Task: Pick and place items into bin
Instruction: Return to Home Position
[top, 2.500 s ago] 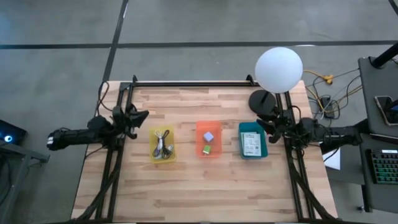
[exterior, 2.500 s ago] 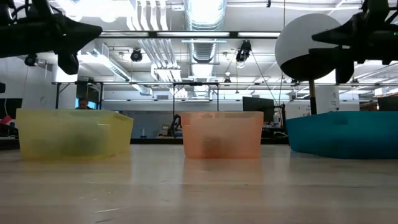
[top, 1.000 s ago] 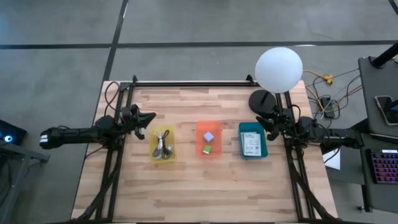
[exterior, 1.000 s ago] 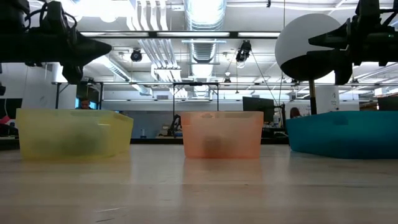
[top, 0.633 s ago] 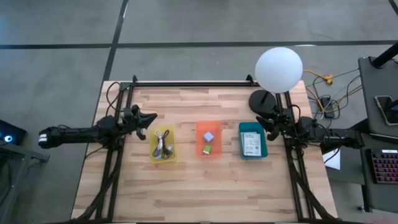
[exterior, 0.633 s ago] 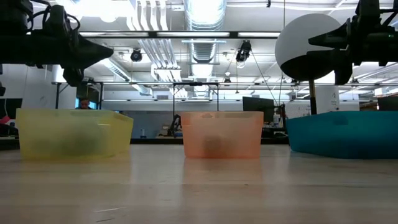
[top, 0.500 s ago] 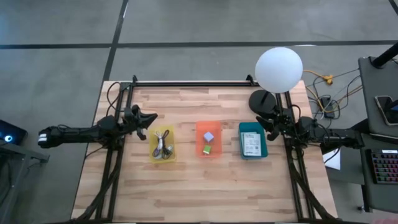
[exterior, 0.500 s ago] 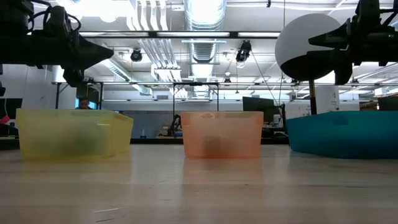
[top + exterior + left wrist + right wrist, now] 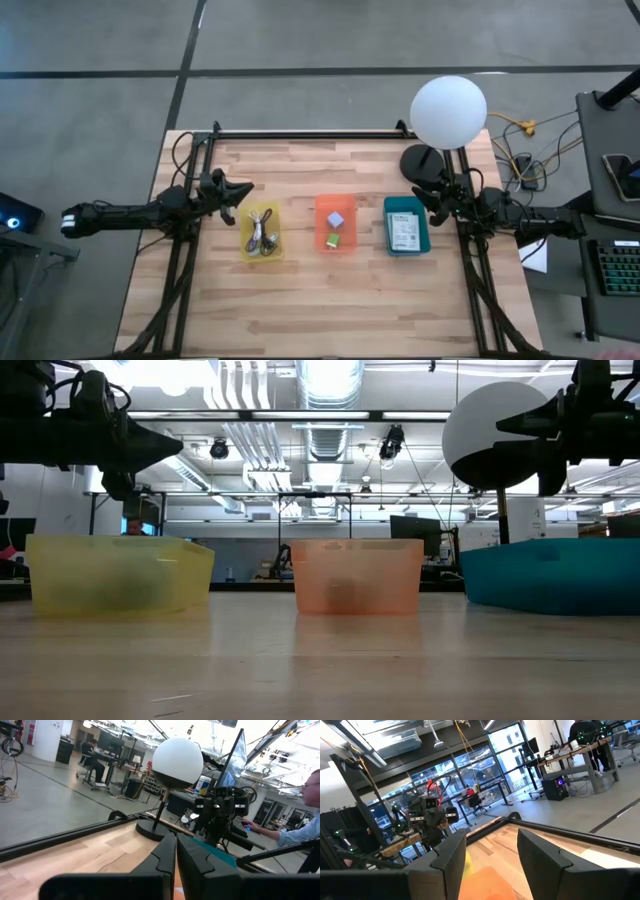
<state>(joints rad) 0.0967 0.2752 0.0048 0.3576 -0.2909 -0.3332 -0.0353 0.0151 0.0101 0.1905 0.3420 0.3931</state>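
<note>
Three small bins stand in a row mid-table. The yellow bin holds a dark coiled cable and a whitish cable. The orange bin holds a lavender cube and a green cube. The teal bin holds the white printed packets. My left gripper hovers above the table at the yellow bin's far left, shut and empty. My right gripper hovers at the teal bin's far right corner, open and empty.
A lamp with a white globe and a dark round base stands at the table's far right corner, close to my right gripper. Bare wood lies in front of the bins. A person sits beyond the table's right side.
My left gripper has dipped a little toward the yellow bin, still shut. My right gripper and the bins have kept still.
</note>
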